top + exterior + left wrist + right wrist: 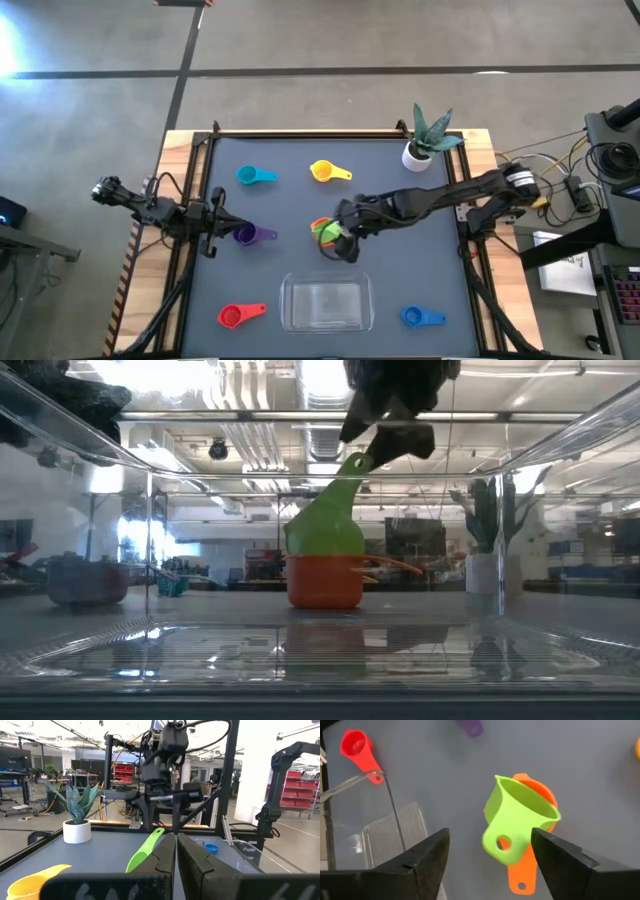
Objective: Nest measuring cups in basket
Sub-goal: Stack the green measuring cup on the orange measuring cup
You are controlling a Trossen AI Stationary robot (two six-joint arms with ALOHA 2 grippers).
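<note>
Right wrist view shows the green cup (520, 822) sitting tilted in the orange cup (532, 795) just ahead of my fingers, its handle pointing up toward me, the orange handle sticking out above the mat beneath. My right gripper (490, 857) hangs above the pair with its fingers spread wide on either side of the green handle, touching nothing that I can see. So one nesting looks begun, though the green cup leans rather than sitting flush, and I judge the task is in its early part. The basket (327, 305) stands nearby, toward the front edge of the mat, with nothing in it. The other cups lie apart on the mat: red (232, 316) beside the basket, blue (414, 316) on its other side, purple (247, 234), teal (249, 175) and yellow (324, 171) farther off. All of these await stacking, and the stack must then go into the basket. My left gripper (212, 226) waits near the purple cup, fingers pressed nearly together, holding nothing.
</note>
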